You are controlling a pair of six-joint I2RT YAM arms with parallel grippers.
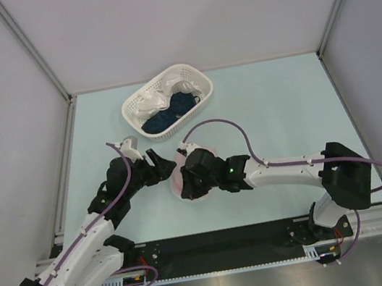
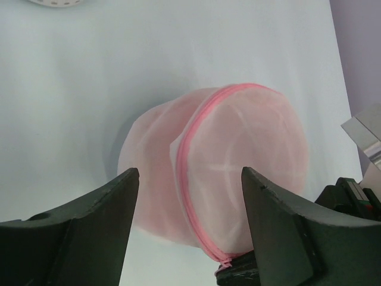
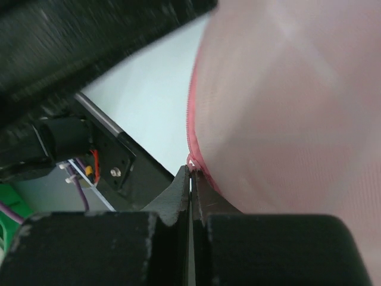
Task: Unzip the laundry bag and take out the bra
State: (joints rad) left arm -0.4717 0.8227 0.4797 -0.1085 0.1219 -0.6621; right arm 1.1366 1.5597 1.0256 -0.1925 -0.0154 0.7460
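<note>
The laundry bag (image 2: 238, 167) is shown just ahead of the spread left gripper (image 2: 189, 179); right gripper (image 3: 191, 173) pinched shut at its zip (image 3: 191, 119).

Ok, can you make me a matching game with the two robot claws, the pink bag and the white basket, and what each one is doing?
1. left gripper
2. right gripper
3. laundry bag
4. basket

A. holds a white cloth and a dark blue cloth
B. round, lying between the two arms
C. jaws wide apart
D. pinched shut at the pink zip

Pairs: 1-C, 2-D, 3-B, 4-A.
</note>
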